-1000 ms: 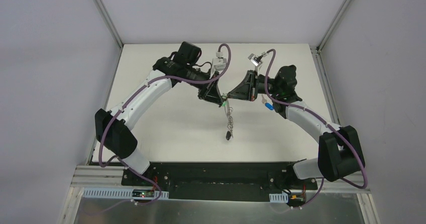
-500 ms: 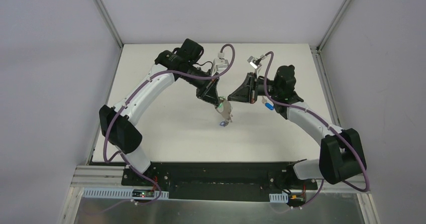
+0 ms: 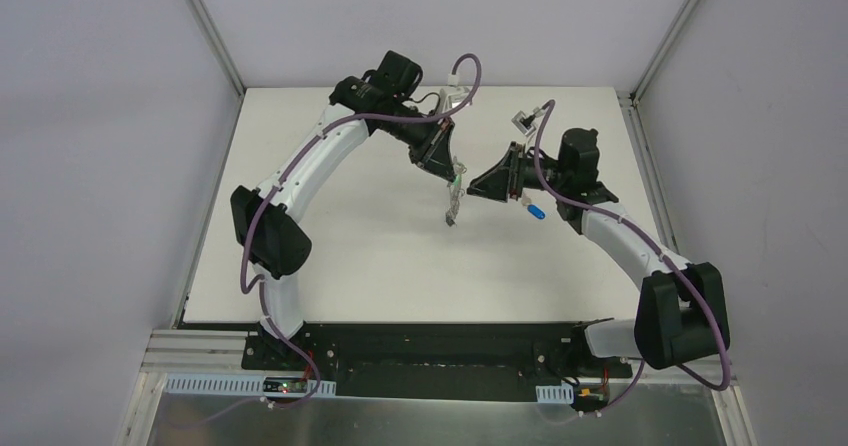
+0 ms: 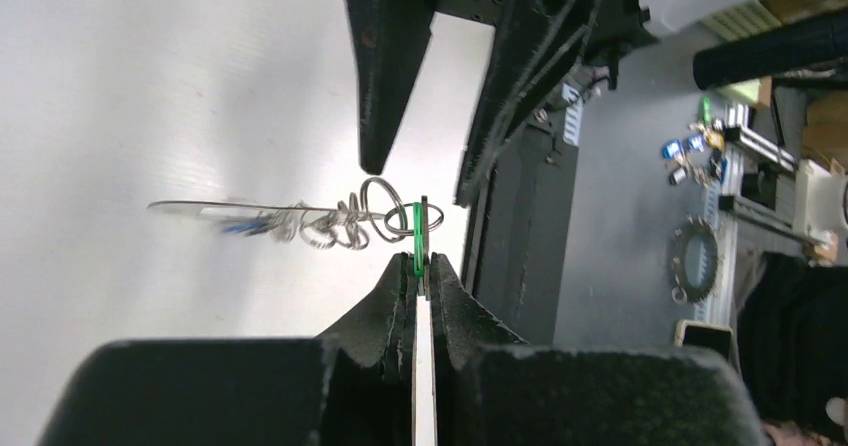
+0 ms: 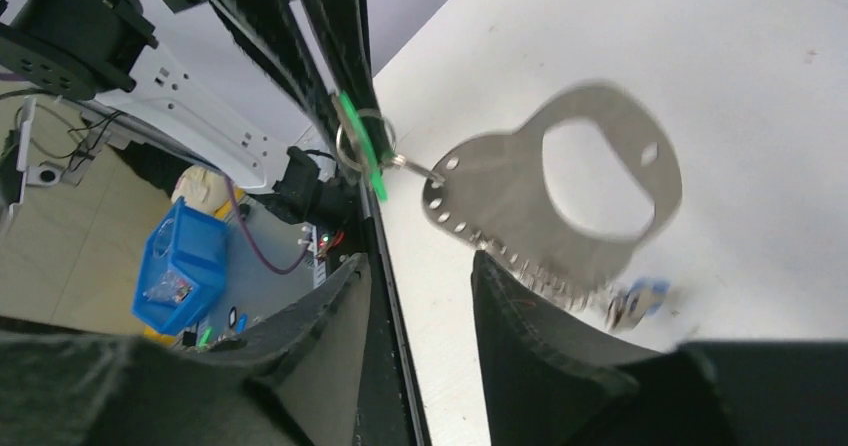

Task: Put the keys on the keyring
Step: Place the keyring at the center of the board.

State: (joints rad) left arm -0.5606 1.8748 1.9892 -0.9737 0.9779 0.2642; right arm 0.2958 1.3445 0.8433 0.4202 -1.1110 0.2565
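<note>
The left gripper is clamped shut on the green key. An end ring of the keyring loops around that key, so the keyring dangles from it, at 6 o'clock of this gripper in the top view. The right gripper has its jaws apart and holds nothing, just at 3 o'clock of the keyring. The blue key lies on the counter, at 4 o'clock of the right gripper.

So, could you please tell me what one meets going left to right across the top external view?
Left gripper pinching the green-headed silver key → open right gripper → blue-headed silver key lying on the white table. The pale grey metal keyring hangs below the left gripper, so its place is unclear.
</note>
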